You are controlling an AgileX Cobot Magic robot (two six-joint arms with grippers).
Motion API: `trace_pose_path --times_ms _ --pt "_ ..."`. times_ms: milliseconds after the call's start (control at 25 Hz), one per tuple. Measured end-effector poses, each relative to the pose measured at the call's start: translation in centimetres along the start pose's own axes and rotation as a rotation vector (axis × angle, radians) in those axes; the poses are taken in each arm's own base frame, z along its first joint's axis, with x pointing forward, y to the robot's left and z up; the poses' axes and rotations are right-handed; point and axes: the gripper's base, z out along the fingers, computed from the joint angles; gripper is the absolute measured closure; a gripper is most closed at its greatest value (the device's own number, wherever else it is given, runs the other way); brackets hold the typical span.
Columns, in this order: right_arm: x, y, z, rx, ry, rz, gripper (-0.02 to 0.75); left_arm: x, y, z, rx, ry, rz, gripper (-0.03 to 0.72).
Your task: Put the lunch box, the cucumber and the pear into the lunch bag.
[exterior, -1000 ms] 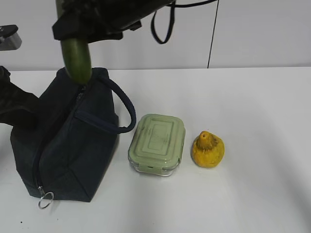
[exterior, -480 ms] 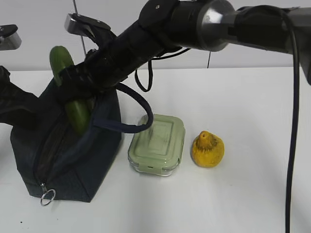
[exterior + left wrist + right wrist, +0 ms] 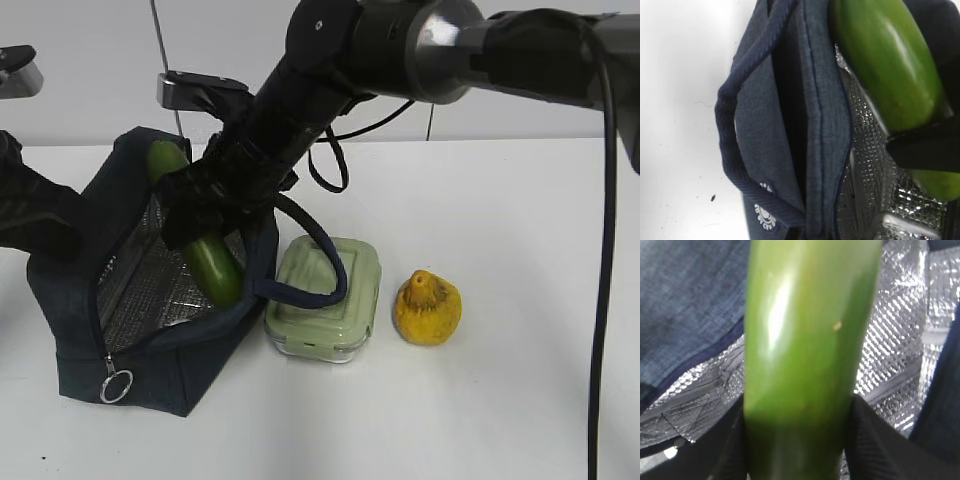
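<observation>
The exterior view slants down from the front; both wrist views sit close, sharing the cucumber (image 3: 200,240) and bag lining (image 3: 865,165).

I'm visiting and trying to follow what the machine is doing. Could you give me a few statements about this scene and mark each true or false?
1. The right end effector grips the cucumber over the open lunch bag. True.
2. The lunch box is already inside the bag. False: it sits on the table beside the bag, lid on.
3. The pear lies to the right of the lunch box in the exterior view. True.
4. The bag's zipper is closed. False: the top gapes open, showing silver lining.
5. The cucumber lies flat on the table. False: it is held tilted, lower end in the bag's opening.
</observation>
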Motion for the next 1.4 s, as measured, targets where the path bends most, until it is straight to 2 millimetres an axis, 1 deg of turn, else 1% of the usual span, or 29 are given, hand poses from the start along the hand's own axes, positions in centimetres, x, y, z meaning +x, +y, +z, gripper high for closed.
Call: trace_pose_path --times_ms 120,240,280,440,560,640,720,800,880,960,1040,1120,1280,1400 --pt "0.0 0.2 0.0 -0.022 -0.003 0.018 0.282 0.0 0.0 0.0 0.000 0.000 0.000 0.680" --pt "-0.2 0.5 -0.1 -0.054 -0.014 0.011 0.158 0.0 0.0 0.0 0.000 0.000 0.000 0.680" --pt "-0.3 0.5 -0.2 -0.057 -0.020 0.005 0.136 0.0 0.0 0.0 0.000 0.000 0.000 0.680" --pt "-1.3 0.5 -1.7 -0.066 -0.046 -0.004 0.117 0.0 0.0 0.0 -0.002 0.001 0.002 0.680" --pt "-2.1 0.0 -3.2 -0.040 -0.063 -0.003 0.116 0.0 0.0 0.0 -0.002 0.001 0.002 0.680" --pt "-2.4 -0.5 -4.7 0.002 -0.079 -0.008 0.117 0.0 0.0 0.0 -0.002 0.001 0.002 0.680" --pt "-2.7 -0.8 -6.8 0.058 -0.098 -0.012 0.118 0.0 0.0 0.0 -0.002 0.001 0.002 0.680" --pt "-2.6 -1.2 -9.3 0.141 -0.101 -0.005 0.119 0.0 0.0 0.0 -0.002 0.001 0.002 0.680" --pt "-2.1 -1.8 -11.4 0.246 -0.058 0.012 0.121 0.0 0.0 0.0 -0.002 0.001 0.002 0.680" --pt "-1.4 -2.8 -12.8 0.356 -0.001 0.041 0.122 0.0 0.0 0.0 -0.002 0.001 0.002 0.680" --pt "-0.7 -4.1 -13.2 0.472 0.047 0.066 0.133 0.0 0.0 0.0 -0.002 0.001 0.002 0.680" --pt "0.1 -5.0 -12.6 0.526 0.099 0.084 0.148 0.0 0.0 0.0 -0.002 0.001 0.002 0.680" --pt "2.8 -6.1 -10.6 0.532 0.224 0.133 0.160 0.0 0.0 0.0 -0.002 0.002 0.002 0.681" --pt "5.0 -6.2 -9.5 0.519 0.308 0.158 0.162 0.0 0.0 0.0 -0.002 0.002 0.002 0.680"
